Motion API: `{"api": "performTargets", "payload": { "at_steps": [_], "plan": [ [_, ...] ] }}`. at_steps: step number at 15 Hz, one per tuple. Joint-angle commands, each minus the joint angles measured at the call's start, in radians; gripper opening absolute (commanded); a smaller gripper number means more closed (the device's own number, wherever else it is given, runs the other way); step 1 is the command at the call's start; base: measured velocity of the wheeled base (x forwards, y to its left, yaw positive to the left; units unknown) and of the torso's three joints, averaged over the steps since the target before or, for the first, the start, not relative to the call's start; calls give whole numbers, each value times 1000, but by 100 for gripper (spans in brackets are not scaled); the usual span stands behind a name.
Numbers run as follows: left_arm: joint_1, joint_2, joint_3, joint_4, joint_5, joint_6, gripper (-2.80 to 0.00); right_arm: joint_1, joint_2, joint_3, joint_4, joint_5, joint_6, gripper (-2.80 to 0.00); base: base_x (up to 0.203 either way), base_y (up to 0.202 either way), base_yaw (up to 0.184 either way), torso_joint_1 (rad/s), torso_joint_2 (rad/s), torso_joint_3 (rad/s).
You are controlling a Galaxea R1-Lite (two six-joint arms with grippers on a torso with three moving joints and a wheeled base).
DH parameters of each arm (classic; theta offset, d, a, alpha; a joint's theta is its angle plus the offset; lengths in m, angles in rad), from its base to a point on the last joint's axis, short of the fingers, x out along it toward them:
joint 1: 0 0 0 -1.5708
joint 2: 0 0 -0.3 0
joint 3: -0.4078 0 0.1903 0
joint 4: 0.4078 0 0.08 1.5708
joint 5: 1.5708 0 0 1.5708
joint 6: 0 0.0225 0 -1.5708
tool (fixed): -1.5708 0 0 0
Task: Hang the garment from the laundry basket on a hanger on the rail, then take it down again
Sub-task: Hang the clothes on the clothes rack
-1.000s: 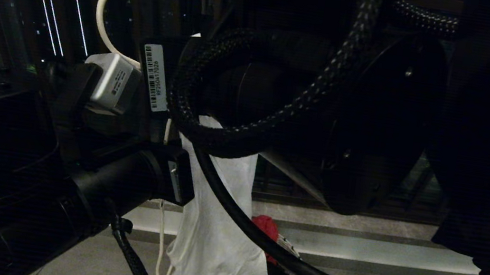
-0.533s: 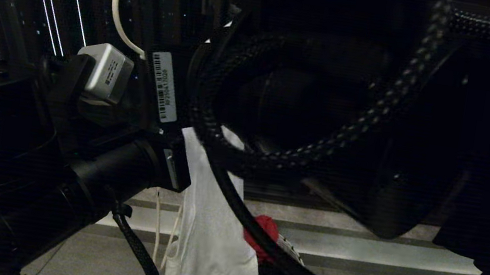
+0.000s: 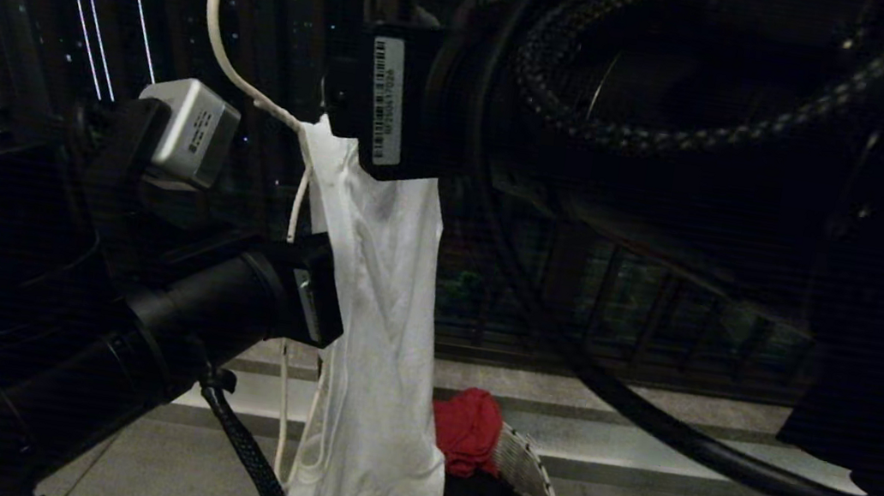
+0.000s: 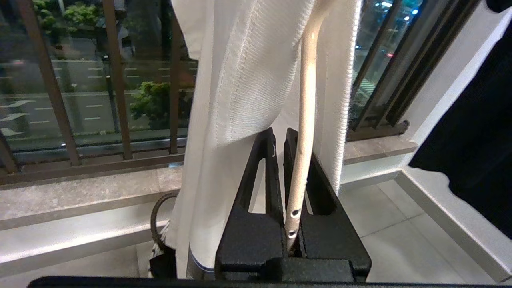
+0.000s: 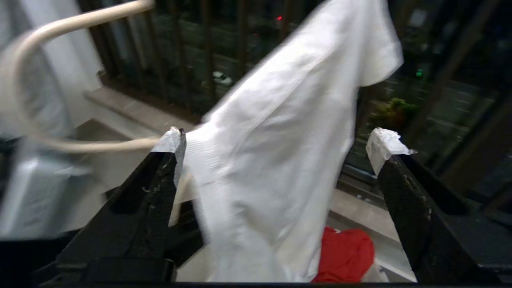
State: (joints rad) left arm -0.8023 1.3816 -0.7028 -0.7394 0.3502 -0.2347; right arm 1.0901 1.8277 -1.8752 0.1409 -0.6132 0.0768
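The left tool (image 4: 280, 136) is clamped on the hanger (image 4: 300, 132) wire, keeping it upright so the garment (image 3: 380, 317) drapes beside it. The right tool (image 5: 276, 144) stands wide, the shirt between its tips unheld. The laundry basket (image 3: 527, 476) sits below.

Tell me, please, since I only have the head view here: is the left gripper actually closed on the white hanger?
Observer: Yes. The left wrist view shows the left gripper shut on the hanger wire.
Operator: Thank you. Is the right gripper holding the T-shirt?
Observer: No. In the right wrist view the right gripper stands wide open, with the T-shirt hanging loose in front of it.
Operator: Is anything else nearby?
Observer: A black garment hangs at the edge of the left wrist view.
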Motion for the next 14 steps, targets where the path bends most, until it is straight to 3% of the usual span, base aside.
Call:
{"api": "performTargets", "payload": {
  "at_steps": [1, 7, 11, 14],
  "plan": [
    [-1, -35, 1, -2, -10, -7, -280, -33, -43, 46, 0, -4, 0, -280, 0, 0, 0, 0, 0, 0],
    [-1, -98, 31, -1, -129, -34, -280, -110, -130, 126, 27, -25, -5, -280, 0, 0, 0, 0, 0, 0],
    [-1, -142, 87, 11, -272, -37, -280, -108, -197, 126, 189, -28, -7, -280, 0, 0, 0, 0, 0, 0],
    [-1, -170, 91, 111, -347, -58, -280, -104, -229, 123, 271, 1, -60, -280, 0, 0, 0, 0, 0, 0]
  ]
}}
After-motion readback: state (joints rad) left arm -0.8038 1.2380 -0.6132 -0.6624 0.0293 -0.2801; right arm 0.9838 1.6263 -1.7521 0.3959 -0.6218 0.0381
